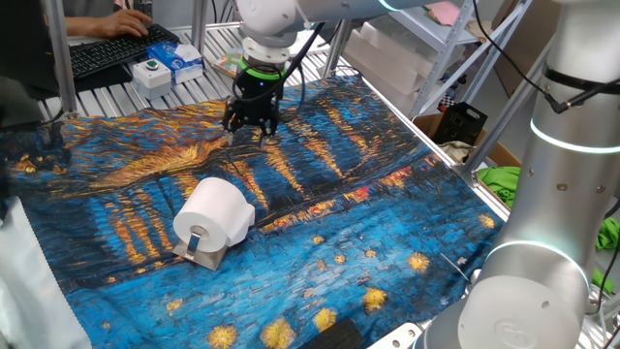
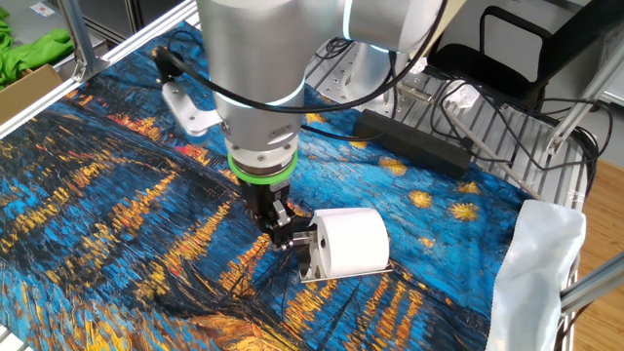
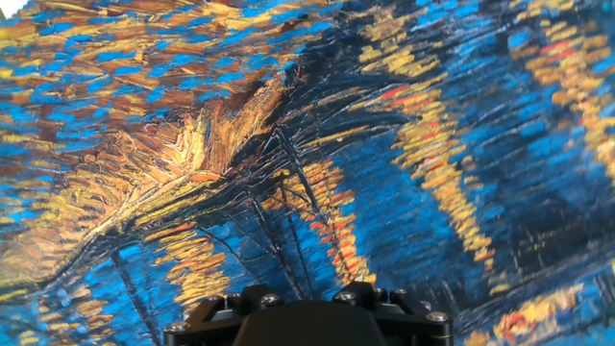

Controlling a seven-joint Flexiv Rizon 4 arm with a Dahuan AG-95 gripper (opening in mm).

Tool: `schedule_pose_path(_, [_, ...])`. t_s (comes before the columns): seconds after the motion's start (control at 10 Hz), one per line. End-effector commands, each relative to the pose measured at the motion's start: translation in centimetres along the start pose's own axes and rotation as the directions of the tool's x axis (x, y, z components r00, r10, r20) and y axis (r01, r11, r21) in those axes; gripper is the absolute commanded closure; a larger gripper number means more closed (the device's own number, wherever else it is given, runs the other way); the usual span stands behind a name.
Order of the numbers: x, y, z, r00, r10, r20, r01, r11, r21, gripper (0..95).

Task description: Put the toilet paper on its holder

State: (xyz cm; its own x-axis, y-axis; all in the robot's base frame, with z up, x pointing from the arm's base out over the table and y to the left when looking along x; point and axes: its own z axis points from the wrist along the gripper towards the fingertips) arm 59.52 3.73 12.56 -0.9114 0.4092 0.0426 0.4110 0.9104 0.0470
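Note:
The white toilet paper roll [image 1: 215, 211] lies on its side on the small grey metal holder [image 1: 204, 255], on the blue and orange painted cloth. It also shows in the other fixed view [image 2: 351, 241], with the holder's base [image 2: 327, 275] under it. My gripper [image 1: 250, 130] hangs above the cloth, well behind the roll and apart from it. Its fingers look spread and hold nothing. In the other fixed view the gripper [image 2: 283, 232] is left of the roll. The hand view shows only cloth and the gripper body; roll and holder are out of it.
A white-and-blue box [image 1: 180, 60], a white button unit [image 1: 151, 70] and a keyboard [image 1: 116, 48] under a person's hand sit beyond the cloth. The lower part of my own grey arm [image 1: 557, 184] stands at the right. A black power strip [image 2: 419, 146] and white bag [image 2: 541, 253] lie beside the cloth.

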Motion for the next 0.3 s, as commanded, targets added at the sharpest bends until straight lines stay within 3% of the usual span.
schedule_pose_path(0.1, [-0.17,-0.05,0.01,1.000,-0.024,-0.004,0.024,1.000,0.001,38.0])
schedule_pose_path(0.3, [-0.19,-0.06,0.02,1.000,-0.027,-0.003,0.027,1.000,0.004,38.0])
